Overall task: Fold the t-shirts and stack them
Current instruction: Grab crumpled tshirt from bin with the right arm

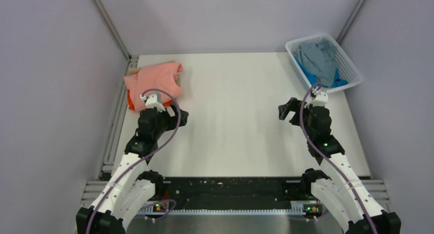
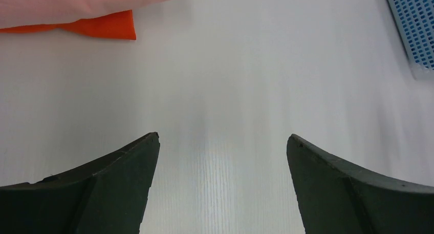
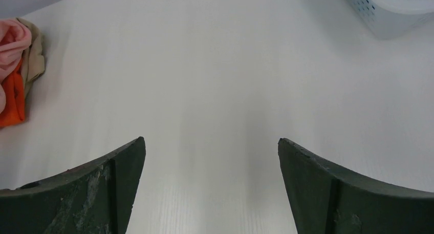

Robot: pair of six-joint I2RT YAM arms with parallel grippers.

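Note:
A folded salmon-pink t-shirt (image 1: 155, 78) lies on an orange t-shirt (image 1: 131, 102) at the table's far left. Both show in the left wrist view, pink (image 2: 77, 1) over orange (image 2: 110, 29), and in the right wrist view, pink (image 3: 13, 39) and orange (image 3: 11, 103). A dusty grey-blue t-shirt (image 1: 317, 57) lies crumpled on a bright blue one (image 1: 338, 81) in the white mesh basket (image 1: 353, 70) at the far right. My left gripper (image 1: 180, 116) (image 2: 222, 142) is open and empty, just near-right of the pile. My right gripper (image 1: 286, 110) (image 3: 211, 142) is open and empty, in front of the basket.
A tan cloth (image 3: 33, 55) sticks out under the pink t-shirt at the pile's far side (image 1: 134, 70). The basket corner shows in both wrist views (image 2: 414, 34) (image 3: 389, 11). Metal frame posts and grey walls close in the white table (image 1: 230, 121).

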